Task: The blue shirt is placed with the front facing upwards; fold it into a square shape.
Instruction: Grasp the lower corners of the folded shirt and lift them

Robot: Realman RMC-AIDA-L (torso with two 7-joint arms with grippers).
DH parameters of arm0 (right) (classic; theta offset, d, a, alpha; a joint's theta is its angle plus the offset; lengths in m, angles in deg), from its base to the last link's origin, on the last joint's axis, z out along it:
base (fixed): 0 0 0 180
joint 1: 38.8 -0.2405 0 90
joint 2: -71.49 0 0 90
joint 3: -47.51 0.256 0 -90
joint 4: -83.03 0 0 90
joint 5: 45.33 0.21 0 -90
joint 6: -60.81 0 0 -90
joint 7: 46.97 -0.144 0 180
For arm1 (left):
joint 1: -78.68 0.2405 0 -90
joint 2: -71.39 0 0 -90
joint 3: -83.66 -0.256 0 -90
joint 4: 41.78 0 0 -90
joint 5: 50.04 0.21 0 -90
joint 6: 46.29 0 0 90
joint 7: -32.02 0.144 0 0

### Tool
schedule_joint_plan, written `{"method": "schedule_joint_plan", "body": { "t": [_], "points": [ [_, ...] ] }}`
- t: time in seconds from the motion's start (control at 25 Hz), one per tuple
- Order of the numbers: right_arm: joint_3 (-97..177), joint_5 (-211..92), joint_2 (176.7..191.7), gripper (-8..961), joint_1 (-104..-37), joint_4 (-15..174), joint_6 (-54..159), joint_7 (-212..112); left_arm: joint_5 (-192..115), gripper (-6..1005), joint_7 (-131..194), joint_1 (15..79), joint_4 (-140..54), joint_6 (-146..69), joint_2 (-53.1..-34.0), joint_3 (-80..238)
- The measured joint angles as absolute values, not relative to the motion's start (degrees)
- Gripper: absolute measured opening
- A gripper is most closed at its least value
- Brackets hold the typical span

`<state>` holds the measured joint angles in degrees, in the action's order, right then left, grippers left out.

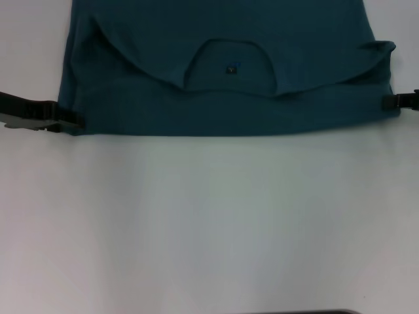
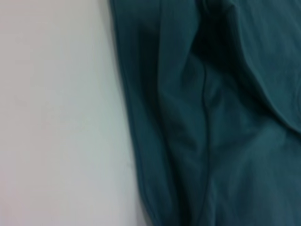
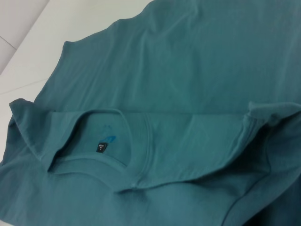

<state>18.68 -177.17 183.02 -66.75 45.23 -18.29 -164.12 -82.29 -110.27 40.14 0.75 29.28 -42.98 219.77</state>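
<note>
The blue shirt (image 1: 222,104) lies at the far side of the white table (image 1: 209,222), its collar end folded over toward me. The round collar (image 1: 226,43) and its small dark label (image 1: 231,69) face up in the head view, and the label (image 3: 102,148) shows again in the right wrist view. My left gripper (image 1: 71,120) sits at the shirt's left edge, close to the near fold line. At the shirt's right edge, a little farther back, is my right gripper (image 1: 390,101). The left wrist view shows creased shirt cloth (image 2: 216,122) beside bare table.
White tabletop spreads from the shirt's near fold to the front edge. A dark strip (image 1: 314,312) shows at the very bottom of the head view. The shirt runs out of the head view at the top.
</note>
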Motion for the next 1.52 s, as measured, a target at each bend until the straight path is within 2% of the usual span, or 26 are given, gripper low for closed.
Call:
{"method": "schedule_joint_plan", "body": {
  "t": [0.76,1.52],
  "points": [
    [18.68,-177.17,183.11,37,-66.74,45.23,-18.07,-164.12,-82.84,582,-109.26,38.28,2.78,32.34,-43.57,220.06],
    [19.12,-177.17,182.84,36,-66.74,45.23,-18.09,-164.12,-81.35,580,-112.52,40.69,3.66,31.13,-43.60,220.16]
  ]
}}
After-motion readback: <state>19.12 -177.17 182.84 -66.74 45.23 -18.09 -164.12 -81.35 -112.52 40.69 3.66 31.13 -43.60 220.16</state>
